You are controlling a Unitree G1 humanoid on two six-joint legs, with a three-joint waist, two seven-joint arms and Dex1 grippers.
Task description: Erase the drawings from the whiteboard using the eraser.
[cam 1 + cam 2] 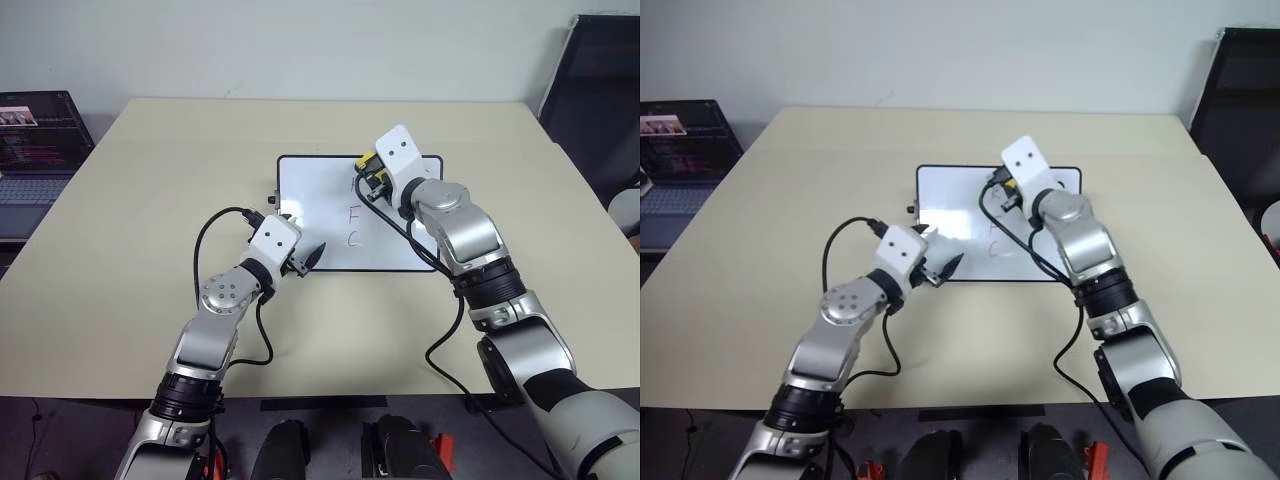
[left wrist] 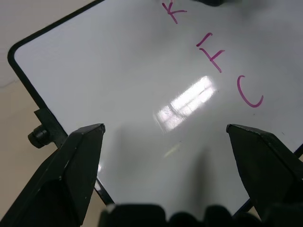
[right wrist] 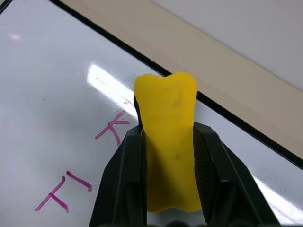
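Note:
The whiteboard (image 1: 315, 190) lies flat in the middle of the table, and its drawings are a column of reddish letters: K (image 3: 112, 128), F (image 2: 210, 52) and C (image 2: 248, 92). My right gripper (image 1: 371, 176) is shut on the yellow eraser (image 3: 168, 142), held just above the board's far side beside the K. The eraser's tip sticks out past the fingers (image 3: 125, 175). Over the board's near left corner, my left gripper (image 1: 303, 262) is open, nothing between its fingers (image 2: 80, 161).
A laptop (image 1: 35, 150) stands off the table's left edge and a dark chair (image 1: 595, 90) at the back right. The beige table (image 1: 150, 200) has free room all around the board. A small black knob (image 2: 39, 136) projects from the board's left side.

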